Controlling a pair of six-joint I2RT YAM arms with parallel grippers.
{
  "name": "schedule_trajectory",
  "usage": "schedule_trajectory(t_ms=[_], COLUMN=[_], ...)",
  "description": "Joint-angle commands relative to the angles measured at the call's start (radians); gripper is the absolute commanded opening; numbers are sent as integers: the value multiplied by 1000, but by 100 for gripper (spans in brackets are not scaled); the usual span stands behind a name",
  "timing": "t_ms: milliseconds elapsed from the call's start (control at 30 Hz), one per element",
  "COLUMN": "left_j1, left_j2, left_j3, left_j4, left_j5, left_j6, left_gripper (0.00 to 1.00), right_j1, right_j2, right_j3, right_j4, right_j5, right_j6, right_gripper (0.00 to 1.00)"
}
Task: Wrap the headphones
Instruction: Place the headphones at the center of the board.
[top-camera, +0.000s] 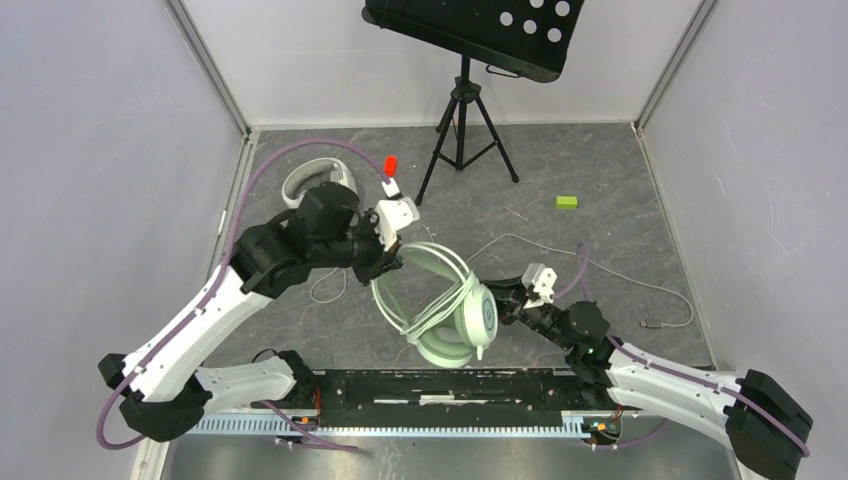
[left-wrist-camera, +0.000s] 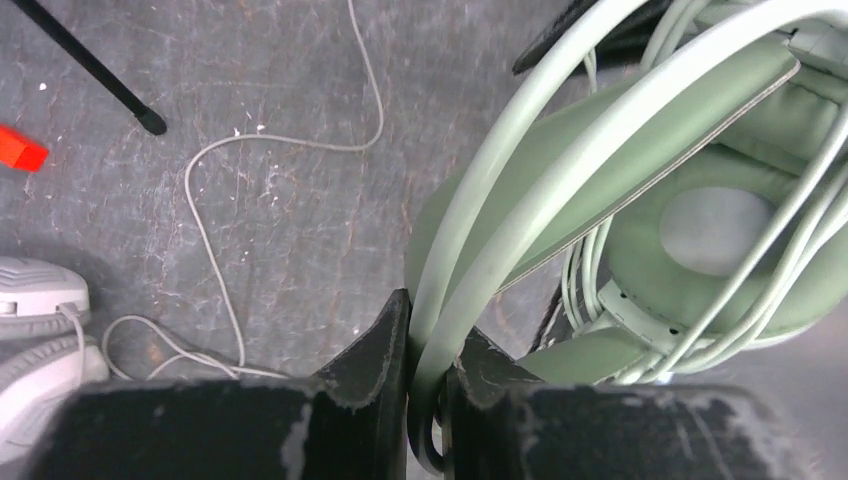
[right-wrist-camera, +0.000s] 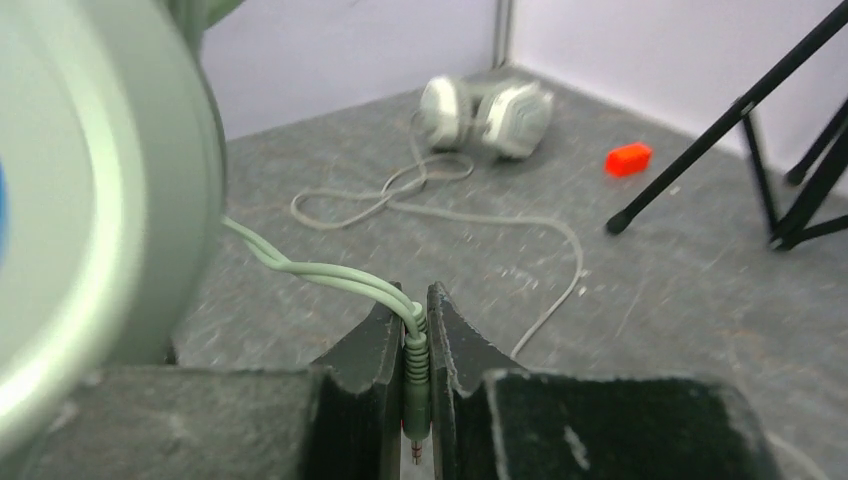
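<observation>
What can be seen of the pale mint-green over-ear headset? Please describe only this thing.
The pale mint-green over-ear headset looks like smooth plastic, with a thin double headband and round padded cushions. Its matching cable is looped several times around it. It hangs tilted between the arms: the left gripper is shut on the headband, the right gripper on the cable's plug end.

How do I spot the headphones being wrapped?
Over the middle of the grey table hang the green headphones, band in the left hand, plug in the right hand. The white headphones lie loose near the far left corner.
</observation>
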Motion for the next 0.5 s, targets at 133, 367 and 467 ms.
schedule_trajectory(t_ms=[133,367,467], left_j1=[0,0,0], left_j2=[137,321,426], left_j3=[-73,-25,34], left_j4=[-141,-216,-270], left_j5=[-62,-13,-41], left_j6=[370,469,505], left_gripper=[2,10,13], right_j1=[-16,-16,-17], right_j2=[-76,-70,-24], right_j3=[65,4,5], right_j4=[-400,-399,-385], right_j5=[16,23,7], right_j6=[151,69,29], right_gripper=[4,5,5])
